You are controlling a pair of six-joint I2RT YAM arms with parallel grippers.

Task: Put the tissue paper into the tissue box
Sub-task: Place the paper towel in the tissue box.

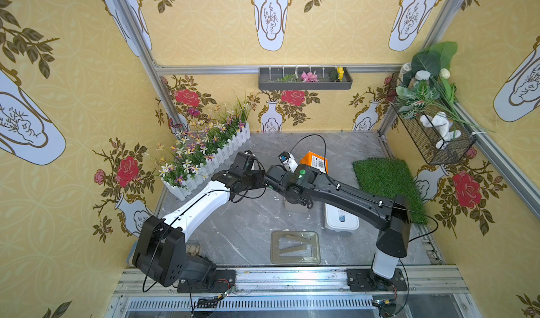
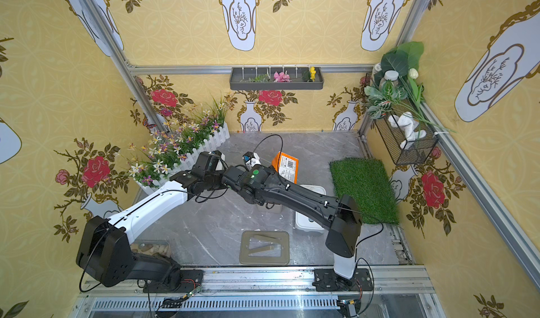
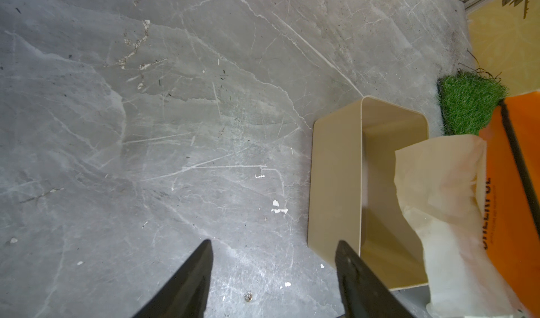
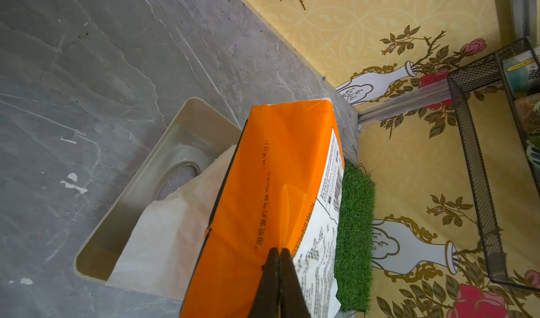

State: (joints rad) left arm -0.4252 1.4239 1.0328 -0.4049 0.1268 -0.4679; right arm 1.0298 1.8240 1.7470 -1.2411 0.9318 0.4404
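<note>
Your right gripper [image 4: 280, 250], pinched shut on a fold of the orange tissue pack [image 4: 280, 161], holds it tilted just over the open tissue box [image 4: 128, 205], one loose sheet [image 4: 163, 237] dangling inside, while your left gripper [image 3: 274, 241] hovers open and empty beside the box, the pack itself not yet in.

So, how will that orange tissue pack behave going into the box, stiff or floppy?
Probably soft: the right gripper pinches only a fold of wrapper on the tissue pack, creased there, so it may sag or swing. Likely light, since that pinch carries it. The loose sheet trailing into the box looks floppy and could bunch.
</note>
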